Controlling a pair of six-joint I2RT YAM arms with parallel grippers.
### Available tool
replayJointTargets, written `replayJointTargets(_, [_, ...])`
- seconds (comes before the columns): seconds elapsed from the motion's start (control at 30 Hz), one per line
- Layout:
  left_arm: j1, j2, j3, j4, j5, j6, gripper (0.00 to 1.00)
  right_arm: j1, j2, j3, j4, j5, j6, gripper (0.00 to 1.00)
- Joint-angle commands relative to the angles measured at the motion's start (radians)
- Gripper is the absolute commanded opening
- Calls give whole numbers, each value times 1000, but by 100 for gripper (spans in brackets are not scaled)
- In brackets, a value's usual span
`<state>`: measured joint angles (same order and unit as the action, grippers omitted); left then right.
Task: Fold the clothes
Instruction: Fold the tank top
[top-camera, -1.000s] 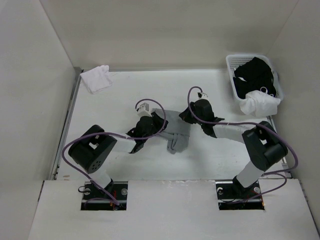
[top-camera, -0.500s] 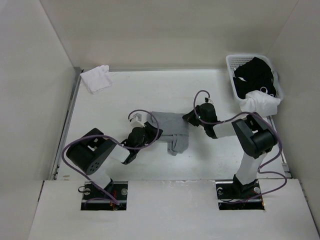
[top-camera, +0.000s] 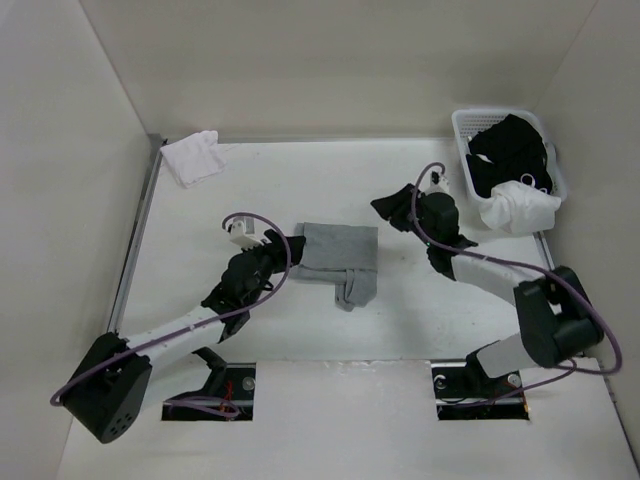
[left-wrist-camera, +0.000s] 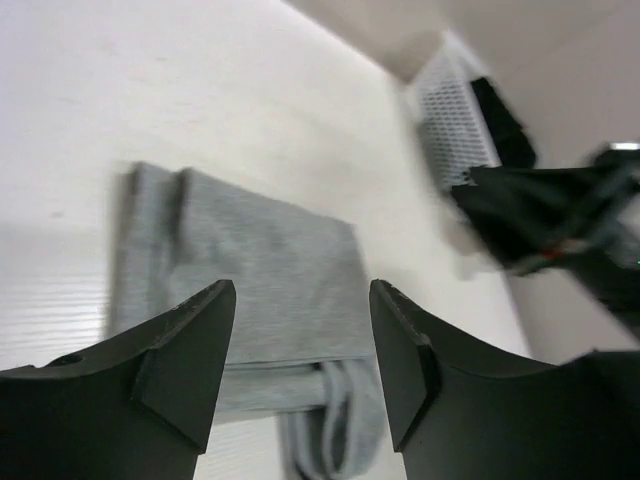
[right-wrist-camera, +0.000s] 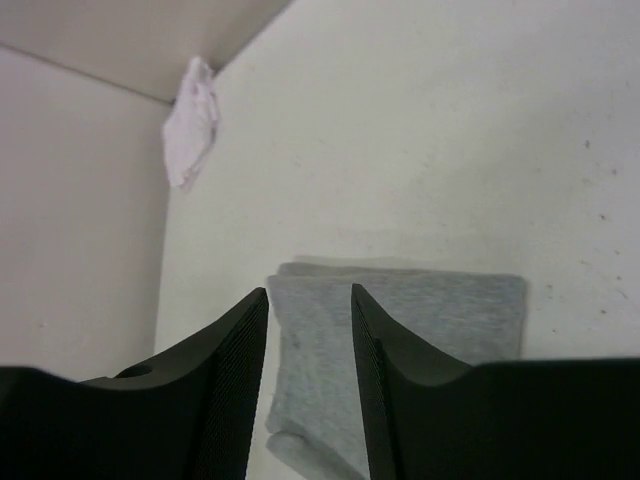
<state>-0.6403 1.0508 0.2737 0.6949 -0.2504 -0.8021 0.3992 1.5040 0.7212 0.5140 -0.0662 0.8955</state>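
Note:
The grey tank top (top-camera: 338, 250) lies folded into a small rectangle in the middle of the table, its straps (top-camera: 356, 290) trailing out at the near edge. My left gripper (top-camera: 288, 250) is just left of it, open and empty. In the left wrist view the grey fabric (left-wrist-camera: 270, 270) shows between and beyond the spread gripper (left-wrist-camera: 300, 335). My right gripper (top-camera: 385, 207) hovers a short way to the back right of the cloth, open and empty. The right wrist view looks down over the fold (right-wrist-camera: 440, 305) past its own gripper (right-wrist-camera: 308, 330).
A white basket (top-camera: 459, 135) at the back right holds a black garment (top-camera: 510, 145) and a white one (top-camera: 520, 210). A small white folded cloth (top-camera: 192, 157) lies in the back left corner, also seen as the white cloth (right-wrist-camera: 192, 120). Side walls enclose the table.
Both grippers have opened and let go of the tank top, which now lies flat and folded. The left arm has drawn back leftward; the right has lifted away toward the back right.

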Motion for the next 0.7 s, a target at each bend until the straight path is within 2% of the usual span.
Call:
replayJointTargets(0.0, [55, -21, 57, -256, -64, 95, 56, 11, -152, -47, -34, 51, -87, 48])
replayJointTargets(0.1, [116, -21, 94, -383, -73, 101, 60, 20, -298, -155, -46, 126, -144, 59])
replayJointTargets(0.23, [179, -26, 127, -500, -69, 101, 63, 23, -419, -317, 18, 283, -176, 68])
replayJointTargets(0.3, [195, -25, 137, -534, -59, 93, 63, 20, -427, -341, 41, 327, -159, 71])
replayJointTargets(0.4, [216, -9, 156, -554, -43, 90, 63, 3, -436, -348, 47, 306, -153, 74])
replayJointTargets(0.67, [219, 66, 186, -511, 17, 119, 60, -3, -390, -342, 58, 284, -144, 76])
